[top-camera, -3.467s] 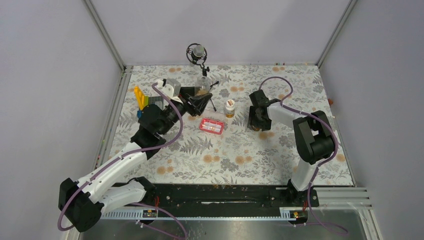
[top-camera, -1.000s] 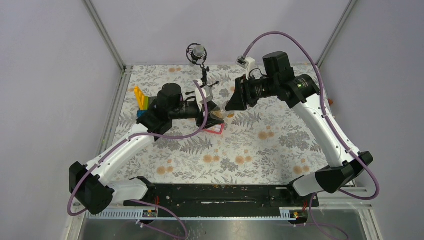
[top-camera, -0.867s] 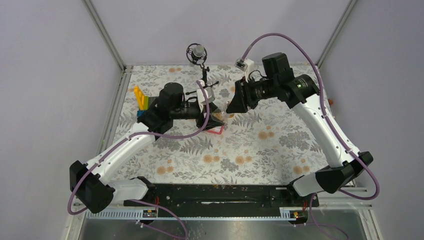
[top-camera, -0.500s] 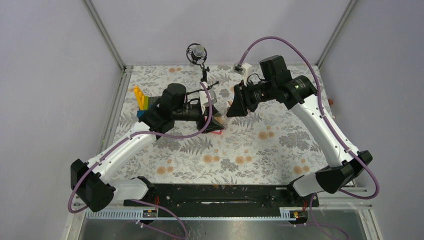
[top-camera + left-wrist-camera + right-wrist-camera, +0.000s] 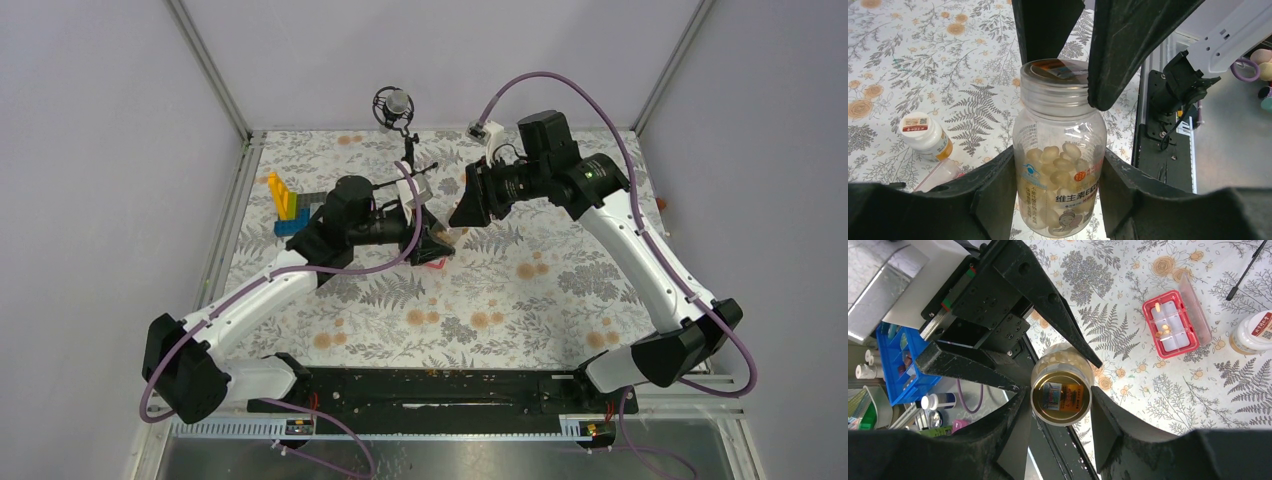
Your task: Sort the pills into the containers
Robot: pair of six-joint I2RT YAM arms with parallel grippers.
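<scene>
Left gripper (image 5: 1058, 172) is clamped on the clear pill bottle (image 5: 1063, 150), held upright mid-table, near the pink box (image 5: 1159, 298). Right gripper (image 5: 1060, 397) brackets the lid (image 5: 1058, 70); contact unclear. Step, as judged: capping. Next: open the right gripper.

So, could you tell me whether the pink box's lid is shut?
No, the pink box has its clear lid swung open beside it, with a few pills showing inside.

Soft, even overhead light is brightening every view, leaving only faint shadows on the flower-printed worktop (image 5: 500, 300). Highlights are glinting on the clear yellowish pill bottle (image 5: 1060, 145); wrist-view edges are bending slightly.
</scene>
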